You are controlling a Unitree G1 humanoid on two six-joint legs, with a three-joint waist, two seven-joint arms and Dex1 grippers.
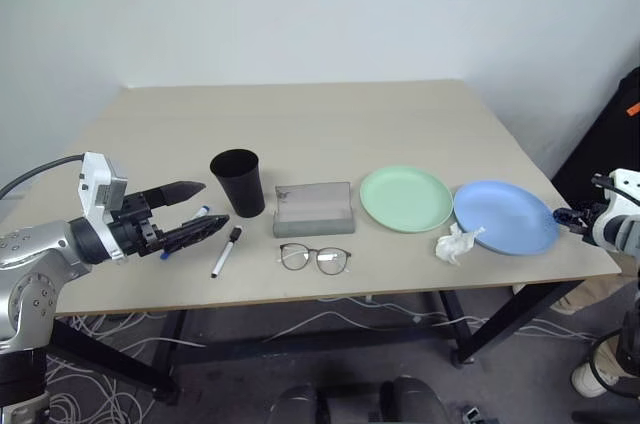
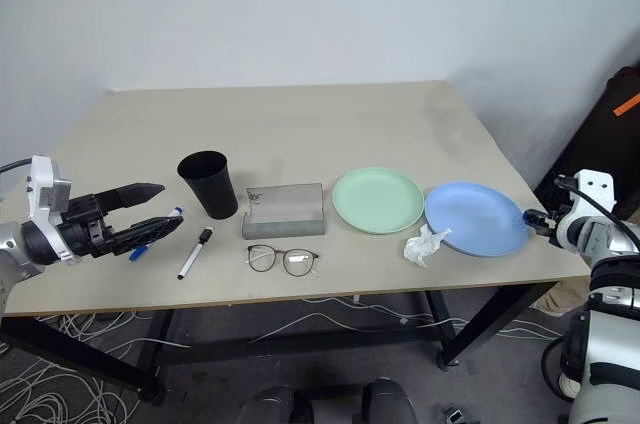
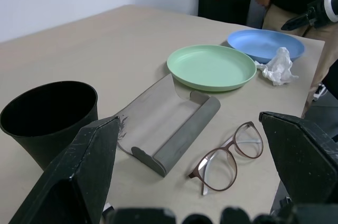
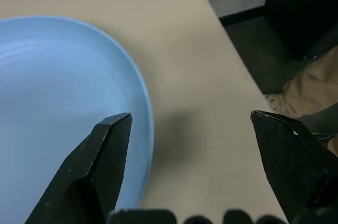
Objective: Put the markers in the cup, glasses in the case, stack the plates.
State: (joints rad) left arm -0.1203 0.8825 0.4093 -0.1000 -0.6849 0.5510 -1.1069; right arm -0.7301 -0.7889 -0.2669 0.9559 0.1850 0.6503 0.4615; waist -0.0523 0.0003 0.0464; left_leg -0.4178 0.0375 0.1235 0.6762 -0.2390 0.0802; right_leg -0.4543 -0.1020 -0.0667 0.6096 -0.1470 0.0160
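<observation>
Plates first: your right gripper (image 4: pixel 190 123) hangs with jaws wide and empty over the blue plate (image 2: pixel 476 218) rim; pinch that rim, then lift it onto the green plate (image 2: pixel 378 200) beside it.

The blue-capped marker (image 1: pixel 201 213) lies mostly hidden behind the left gripper (image 1: pixel 205 207); a person's trousers (image 4: pixel 303 97), seemingly, are cut off beyond the table edge.

Soft, even light falls from above; my surface (image 1: pixel 300 124) looks bright without glare. Shadows stay faint: a pale one beside the blue plate (image 4: pixel 63 102), another under the cup (image 1: pixel 238 182). My near fingers (image 3: pixel 79 176) look slightly soft.
</observation>
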